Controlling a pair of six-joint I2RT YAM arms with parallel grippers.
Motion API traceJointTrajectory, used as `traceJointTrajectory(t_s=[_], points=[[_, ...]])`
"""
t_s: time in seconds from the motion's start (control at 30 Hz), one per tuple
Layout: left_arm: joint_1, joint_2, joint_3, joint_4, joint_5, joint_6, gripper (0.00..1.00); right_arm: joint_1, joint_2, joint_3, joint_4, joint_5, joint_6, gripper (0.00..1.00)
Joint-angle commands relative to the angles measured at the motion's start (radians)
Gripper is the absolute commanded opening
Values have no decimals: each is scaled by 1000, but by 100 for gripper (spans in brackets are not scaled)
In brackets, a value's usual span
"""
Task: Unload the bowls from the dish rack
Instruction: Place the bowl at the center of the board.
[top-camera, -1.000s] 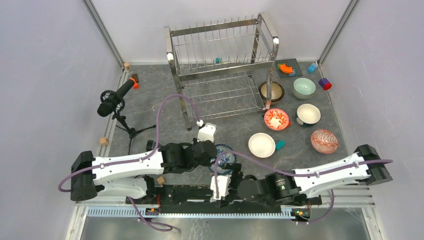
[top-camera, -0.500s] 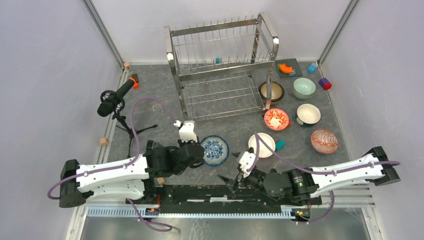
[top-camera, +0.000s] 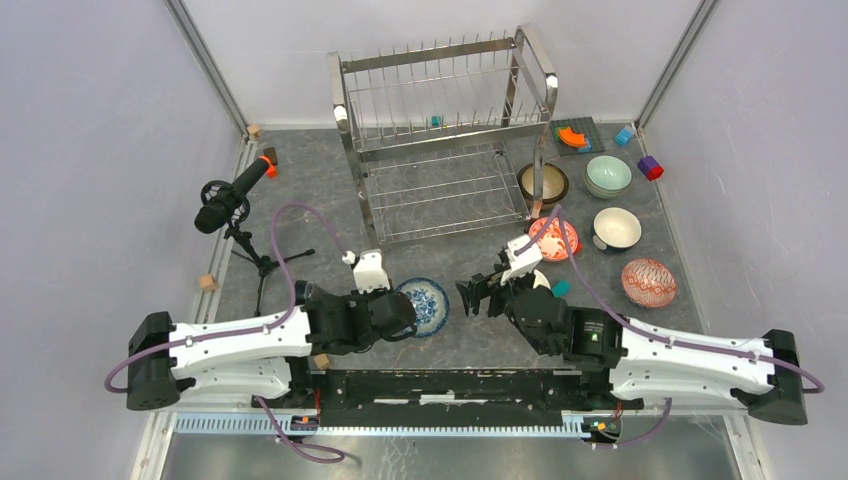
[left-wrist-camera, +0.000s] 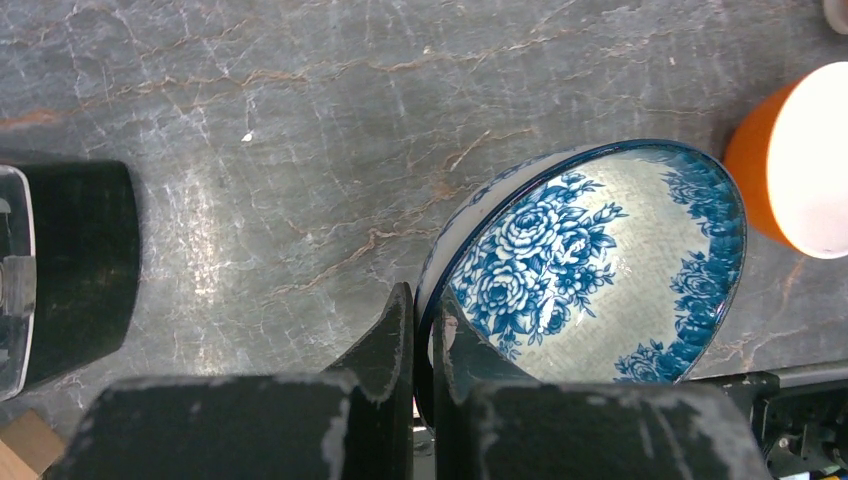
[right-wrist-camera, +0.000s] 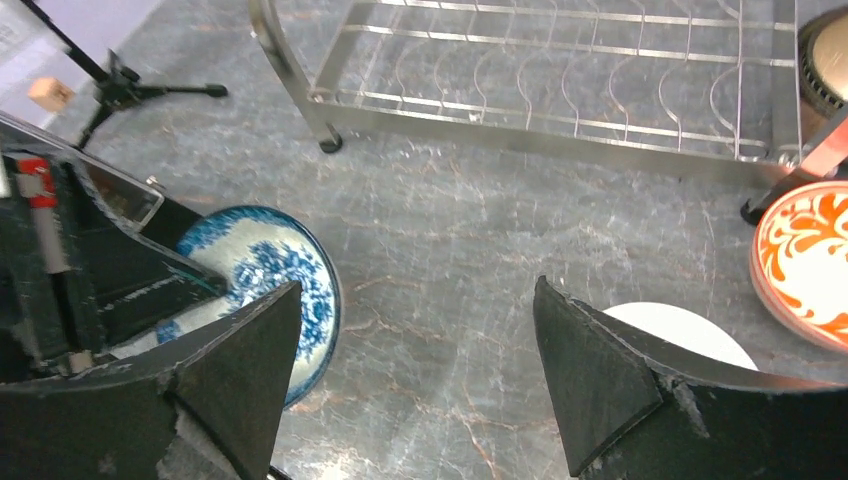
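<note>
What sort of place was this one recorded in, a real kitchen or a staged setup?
Probably a staged lab cell, not a kitchen: plain white walls on aluminium framing, a microphone on a tripod, two robot arms facing the dish rack.

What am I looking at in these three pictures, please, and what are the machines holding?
Two robot arms are bolted to a table. One picture looks down from above; the other two come from cameras on each wrist. The left tool is shut on the rim of a blue-and-white bowl; the right tool is open and holds nothing. Behind stands a steel dish rack, with a pale green bowl and others on the table to its right.
</note>
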Motion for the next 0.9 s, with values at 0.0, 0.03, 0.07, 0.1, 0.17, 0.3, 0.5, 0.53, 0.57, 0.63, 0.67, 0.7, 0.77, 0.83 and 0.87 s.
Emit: traceJointTrajectory(t_s=[0.0, 0.03, 0.07, 0.1, 0.17, 0.3, 0.5, 0.53, 0.57, 0.63, 0.67, 0.7, 0.77, 0.83, 0.87], points=[[4, 18, 50, 7, -27, -140, 2, -76, 19, -57, 14, -90, 100, 88], [4, 25, 46, 7, -23, -154, 2, -89, 20, -73, 37, -138, 108, 85], [5, 31, 42, 8, -16, -170, 2, -97, 24, -87, 62, -173, 115, 83], [4, 39, 38, 8, -13, -181, 2, -99, 31, -91, 73, -191, 119, 81], [4, 55, 38, 8, -7, -193, 2, -102, 63, -83, 80, -225, 119, 78], [4, 80, 54, 6, -6, -203, 2, -111, 133, -68, 100, -289, 121, 73], [3, 88, 62, 6, -1, -231, 2, -121, 248, -15, 115, -337, 135, 59], [4, 88, 60, 7, 1, -234, 2, -121, 264, -6, 114, -342, 139, 58], [4, 87, 60, 6, 2, -238, 2, -121, 282, -1, 117, -343, 139, 58], [5, 85, 56, 7, 5, -246, 2, -128, 310, 2, 125, -360, 145, 57], [4, 83, 55, 7, 6, -247, 2, -130, 319, 0, 125, -370, 147, 57], [4, 83, 52, 7, 8, -249, 2, -130, 327, -1, 125, -377, 149, 56], [5, 78, 48, 7, 8, -252, 2, -135, 337, -1, 125, -381, 152, 55], [3, 75, 44, 9, 8, -256, 2, -140, 342, -2, 125, -382, 154, 54], [3, 74, 42, 8, 8, -258, 2, -145, 345, -4, 125, -385, 153, 53]])
